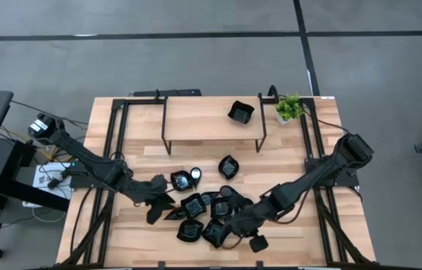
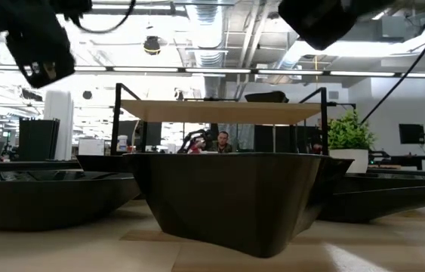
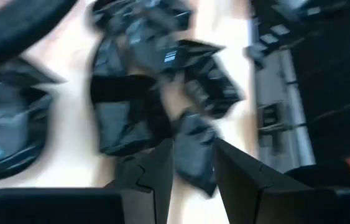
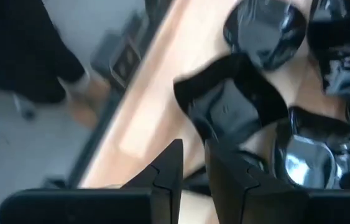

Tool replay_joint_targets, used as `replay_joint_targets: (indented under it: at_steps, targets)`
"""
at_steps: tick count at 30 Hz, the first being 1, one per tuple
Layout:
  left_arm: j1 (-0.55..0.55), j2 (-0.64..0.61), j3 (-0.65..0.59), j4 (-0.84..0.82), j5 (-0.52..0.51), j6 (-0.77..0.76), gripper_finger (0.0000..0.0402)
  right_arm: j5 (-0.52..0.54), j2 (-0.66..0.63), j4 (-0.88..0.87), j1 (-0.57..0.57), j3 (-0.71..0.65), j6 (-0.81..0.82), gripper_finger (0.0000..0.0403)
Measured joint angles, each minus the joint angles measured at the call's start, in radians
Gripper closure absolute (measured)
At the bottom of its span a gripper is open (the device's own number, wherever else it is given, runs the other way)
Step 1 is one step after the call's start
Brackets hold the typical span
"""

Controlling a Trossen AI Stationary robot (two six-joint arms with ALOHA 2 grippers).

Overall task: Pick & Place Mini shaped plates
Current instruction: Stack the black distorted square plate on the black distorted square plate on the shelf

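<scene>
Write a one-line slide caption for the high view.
Both grippers, left and right, work a cluster of mini black plates; one plate sits on the shelf.

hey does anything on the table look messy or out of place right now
Yes: the mini shaped plates lie jumbled and overlapping at the table's front, between both grippers. One plate sits alone on the raised shelf.

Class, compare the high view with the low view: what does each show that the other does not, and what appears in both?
Only the high view shows the whole table and the cluster of mini shaped plates spread out. Only the low view shows the room with a person behind. Both show the raised shelf, a plate on it and the potted plant.
</scene>
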Motion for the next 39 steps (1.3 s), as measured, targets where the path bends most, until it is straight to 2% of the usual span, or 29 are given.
replay_joint_targets:
  at_steps: [6, 11, 14, 20, 23, 29, 39]
  targets:
    - [-0.059, 0.000, 0.000, 0.106, -0.042, 0.002, 0.0289, 0.008, 0.110, -0.285, 0.015, 0.193, -0.179, 0.0339]
    - [-0.066, 0.000, 0.000, 0.108, -0.076, -0.007, 0.0289, 0.035, 0.124, -0.380, 0.032, 0.221, -0.269, 0.0339]
    - [-0.077, 0.000, 0.000, 0.116, -0.079, -0.008, 0.0289, 0.038, 0.124, -0.348, 0.032, 0.221, -0.269, 0.0339]
    - [-0.120, 0.000, 0.000, 0.117, -0.116, 0.182, 0.0289, 0.104, 0.138, -0.192, 0.030, 0.221, -0.241, 0.0339]
    - [-0.133, 0.000, 0.000, 0.117, -0.117, 0.213, 0.0289, 0.108, 0.157, -0.111, 0.022, 0.223, -0.235, 0.0339]
    - [-0.174, 0.000, 0.000, 0.116, -0.117, 0.329, 0.0289, 0.107, 0.203, -0.074, 0.022, 0.222, -0.163, 0.0339]
    - [-0.197, 0.000, 0.000, 0.117, -0.117, 0.318, 0.0289, 0.102, 0.216, -0.063, 0.053, 0.241, -0.077, 0.0339]
